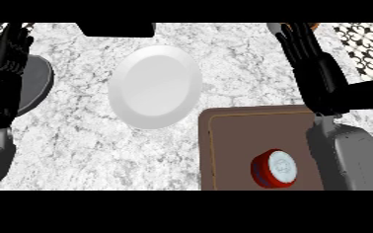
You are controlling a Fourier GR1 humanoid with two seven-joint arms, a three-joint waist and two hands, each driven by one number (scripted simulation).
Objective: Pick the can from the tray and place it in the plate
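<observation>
A red can with a pale lid stands upright on the brown tray at the lower right. The white plate lies on the marble counter, up and left of the tray. My right hand is open with straight fingers pointing up, above the tray's far right corner and well apart from the can; its grey forearm runs down beside the can. At the left edge my left hand rests open, fingers up.
A dark grey round object lies at the left edge, partly behind my left hand. A black object sits at the counter's far edge. A patterned surface shows at the upper right.
</observation>
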